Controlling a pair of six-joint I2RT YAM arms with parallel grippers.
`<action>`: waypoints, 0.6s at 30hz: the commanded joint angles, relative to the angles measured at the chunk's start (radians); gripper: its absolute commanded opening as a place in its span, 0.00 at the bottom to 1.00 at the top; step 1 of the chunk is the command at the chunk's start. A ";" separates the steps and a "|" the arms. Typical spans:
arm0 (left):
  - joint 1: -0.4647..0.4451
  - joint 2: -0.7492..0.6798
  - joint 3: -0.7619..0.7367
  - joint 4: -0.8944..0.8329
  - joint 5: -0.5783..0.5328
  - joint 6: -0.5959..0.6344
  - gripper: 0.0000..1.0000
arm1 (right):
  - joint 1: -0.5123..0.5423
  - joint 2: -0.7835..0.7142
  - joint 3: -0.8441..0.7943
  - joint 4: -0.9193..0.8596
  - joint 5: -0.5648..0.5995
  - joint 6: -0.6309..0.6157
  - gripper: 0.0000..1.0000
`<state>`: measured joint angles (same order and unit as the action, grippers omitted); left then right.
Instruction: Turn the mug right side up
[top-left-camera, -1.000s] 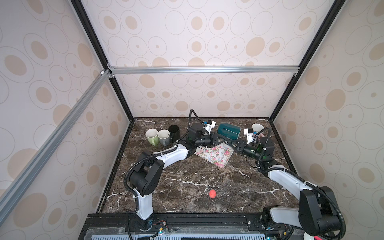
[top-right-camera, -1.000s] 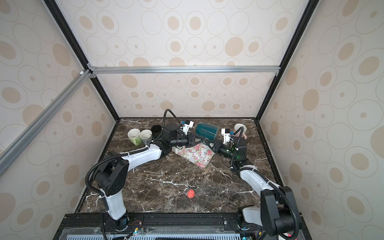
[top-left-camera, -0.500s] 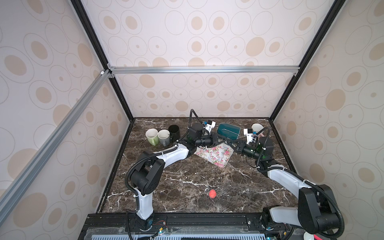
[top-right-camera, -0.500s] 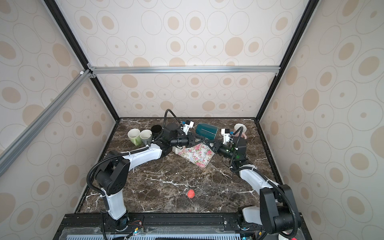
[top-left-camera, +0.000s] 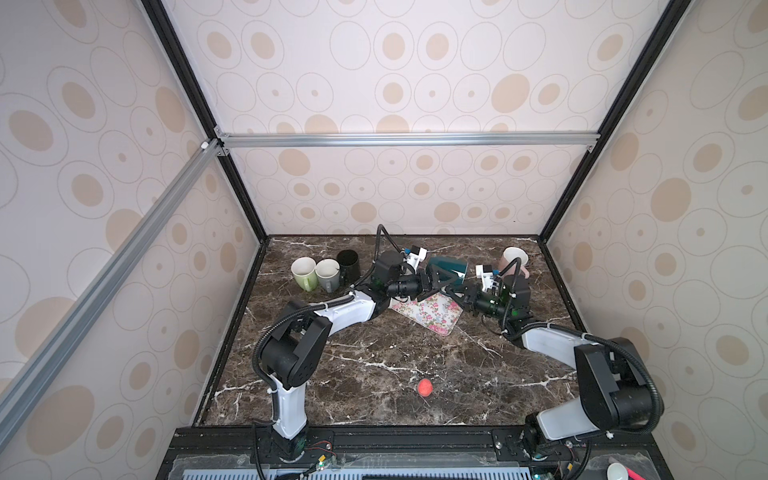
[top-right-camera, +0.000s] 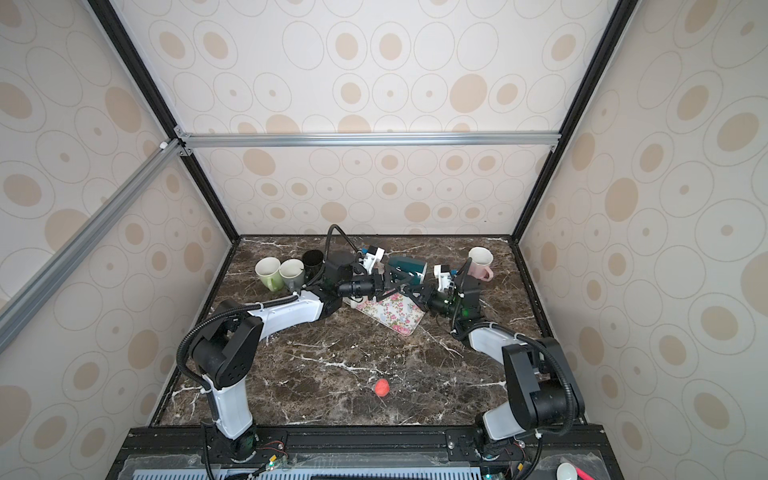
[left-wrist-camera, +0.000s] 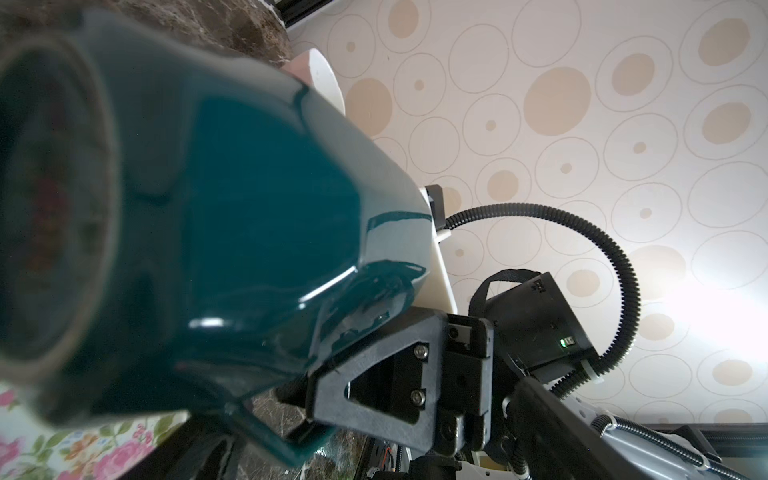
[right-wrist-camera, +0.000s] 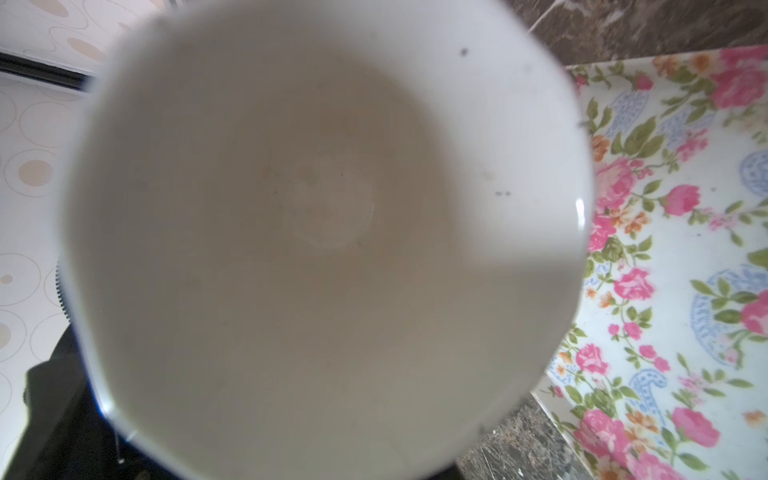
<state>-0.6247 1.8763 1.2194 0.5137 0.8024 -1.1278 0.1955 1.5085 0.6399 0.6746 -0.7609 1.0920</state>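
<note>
Top views, both: teal mug (top-left-camera: 451, 268) sits at upper centre of the marble table (top-left-camera: 374, 353), on its side and off the surface, over the far edge of a floral tray (top-left-camera: 428, 316). Back wall close behind it.

Left gripper (top-left-camera: 442, 282) comes in from the left. Its fingers look spread apart on either side of the mug's base end, and no contact shows. Right gripper (top-left-camera: 457, 297) comes in from the right, clamped on the mug at the rim end. Left wrist view shows a black finger pressed against the teal outer wall near the handle. Right wrist view is filled by the mug's white inside, mouth facing that camera, with the tray along the frame's right side.

Room:
- Upper left has a green mug (top-left-camera: 304, 272), a grey mug (top-left-camera: 327, 274) and a black mug (top-left-camera: 348, 264) bunched together, close to the left arm's wrist.
- Upper right corner has a pink mug (top-left-camera: 513, 259), just behind the right wrist.
- Lower half of the table is open marble apart from a small red ball (top-left-camera: 424, 387) at lower centre, well apart from both arms.
- The tray's near corner points toward the front edge.
</note>
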 joint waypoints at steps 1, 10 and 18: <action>0.005 -0.023 0.018 0.135 0.038 -0.004 0.98 | -0.001 0.015 0.016 0.086 0.018 0.028 0.00; 0.020 -0.040 0.022 0.063 0.015 0.045 0.98 | 0.005 -0.136 0.058 -0.196 0.113 -0.163 0.00; 0.029 -0.051 0.008 0.031 -0.015 0.077 0.98 | 0.006 -0.247 0.066 -0.316 0.177 -0.234 0.00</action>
<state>-0.6037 1.8713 1.2106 0.5224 0.7956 -1.0836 0.1970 1.3193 0.6586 0.3325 -0.6071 0.9184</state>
